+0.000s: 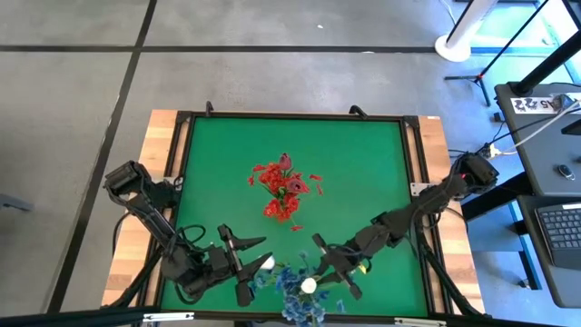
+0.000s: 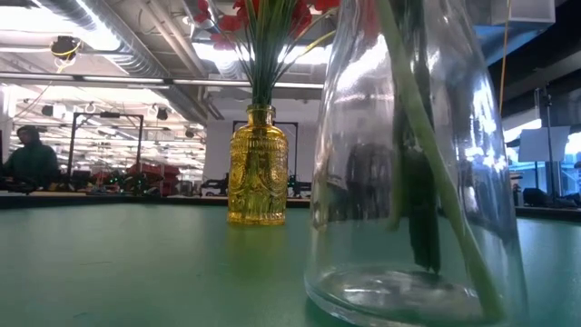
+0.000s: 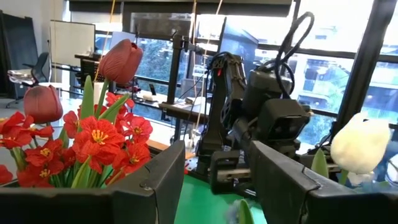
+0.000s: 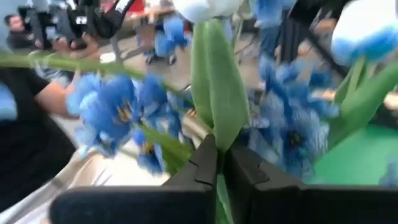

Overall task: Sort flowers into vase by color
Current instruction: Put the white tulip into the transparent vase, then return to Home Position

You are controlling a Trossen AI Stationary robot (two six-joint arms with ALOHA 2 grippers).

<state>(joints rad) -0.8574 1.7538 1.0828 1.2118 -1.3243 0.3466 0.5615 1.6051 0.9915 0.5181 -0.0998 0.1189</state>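
The right gripper point(image 4: 219, 163) is clenched on a green stem point(image 4: 217, 106) of a white flower point(image 1: 309, 284), at the near edge of the green worktop point(image 1: 363, 173). Blue flowers point(image 4: 118, 118) crowd tightly around the grip and partly block the sight beyond. They stand in a clear glass vase point(image 2: 413, 182). The left gripper point(image 1: 247, 265) waits just beside them, released, nothing between its fingers. Red flowers point(image 1: 283, 189) stand in an amber vase point(image 2: 258, 168) near the worktop's middle, well apart from both grippers. A person point(image 2: 29, 159) sits in the room behind.
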